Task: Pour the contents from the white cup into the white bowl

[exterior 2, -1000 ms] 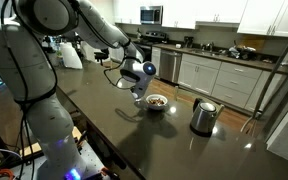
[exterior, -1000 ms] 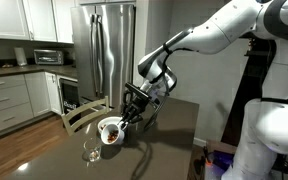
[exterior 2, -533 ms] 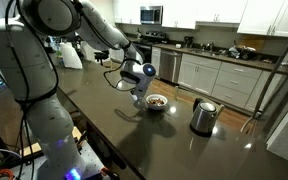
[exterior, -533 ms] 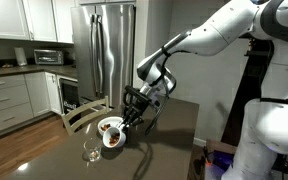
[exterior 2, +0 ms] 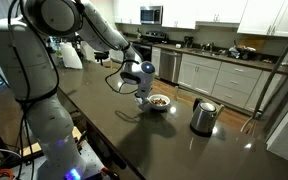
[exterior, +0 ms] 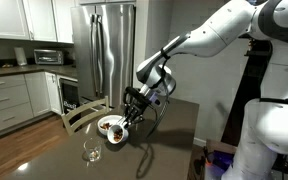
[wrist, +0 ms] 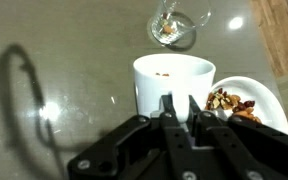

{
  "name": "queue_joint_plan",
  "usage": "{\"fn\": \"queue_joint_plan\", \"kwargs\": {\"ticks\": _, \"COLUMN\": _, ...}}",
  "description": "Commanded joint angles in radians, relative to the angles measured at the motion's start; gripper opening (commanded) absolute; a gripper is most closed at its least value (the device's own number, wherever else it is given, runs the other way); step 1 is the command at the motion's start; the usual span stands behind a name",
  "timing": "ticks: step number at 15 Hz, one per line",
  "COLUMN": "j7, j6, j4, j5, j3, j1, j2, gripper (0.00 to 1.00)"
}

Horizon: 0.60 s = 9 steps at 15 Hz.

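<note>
white cup tipped beside white bowl | pincer clamped on its rim | arm angled down

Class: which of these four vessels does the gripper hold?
The white cup, its rim pinched by the gripper; the white bowl, glass and steel kettle stand free.

In the wrist view the cup is just left of the bowl; glass beyond both; in an exterior view, kettle right of the bowl, on the table.
</note>
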Motion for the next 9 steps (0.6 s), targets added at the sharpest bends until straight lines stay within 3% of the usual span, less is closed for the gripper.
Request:
{"fn": "queue_joint_plan", "kwargs": {"ticks": 1, "j7": 0.032, "j6": -0.015, "j4": 0.003, "j5": 0.005, "j3": 0.004, "j1": -0.019, "j2": -0.028, "gripper": 0.04}}
{"fn": "queue_joint_plan", "kwargs": {"ticks": 4, "j7": 0.04, "j6": -0.064, "j4": 0.001, "j5": 0.043, "j3": -0.007, "j1": -0.027, "j2": -0.041, "gripper": 0.04}}
{"fn": "queue_joint_plan", "kwargs": {"ticks": 9, "j7": 0.148, "j6": -0.089, "j4": -0.016, "j5": 0.009, "j3": -0.009, "j1": -0.034, "j2": -0.079, "gripper": 0.04}}
